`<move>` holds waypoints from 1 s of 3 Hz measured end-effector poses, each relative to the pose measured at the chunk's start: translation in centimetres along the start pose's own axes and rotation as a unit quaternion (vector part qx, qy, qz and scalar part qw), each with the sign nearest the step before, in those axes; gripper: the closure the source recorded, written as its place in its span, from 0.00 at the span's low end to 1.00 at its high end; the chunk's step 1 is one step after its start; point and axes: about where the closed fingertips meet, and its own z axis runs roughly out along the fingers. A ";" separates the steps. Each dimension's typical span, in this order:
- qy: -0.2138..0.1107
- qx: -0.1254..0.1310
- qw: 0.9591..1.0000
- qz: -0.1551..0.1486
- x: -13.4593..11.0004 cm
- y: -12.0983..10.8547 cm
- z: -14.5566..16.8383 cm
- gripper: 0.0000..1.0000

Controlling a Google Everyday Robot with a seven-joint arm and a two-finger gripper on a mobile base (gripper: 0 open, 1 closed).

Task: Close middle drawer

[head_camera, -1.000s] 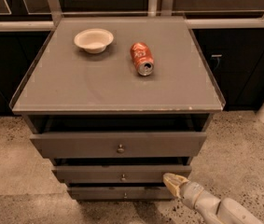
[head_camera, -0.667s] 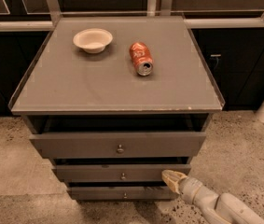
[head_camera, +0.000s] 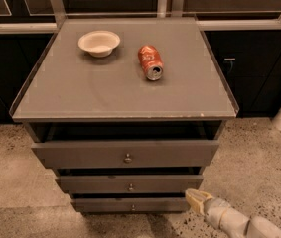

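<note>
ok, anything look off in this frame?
The soda can lies tipped on its side on the cabinet top, opening toward the camera. The middle drawer and top drawer sit partly pulled out. The gripper hovers low right, by the middle drawer's right end.

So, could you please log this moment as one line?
task: close middle drawer | state: pulled out | claw: by its front's right end, contact unclear | on top: bowl, red can lying down

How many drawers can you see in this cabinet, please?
3, stacked: top drawer, middle drawer below it, bottom drawer lowest. The gripper is near the lower two drawers' right ends.
</note>
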 end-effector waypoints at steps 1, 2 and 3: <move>0.021 0.060 0.998 -0.007 -1.5 2.1 -7.1 1.00; 0.039 0.101 0.994 -0.012 -0.6 3.2 -10.5 0.82; 0.040 0.101 0.994 -0.010 -0.4 3.1 -10.5 0.57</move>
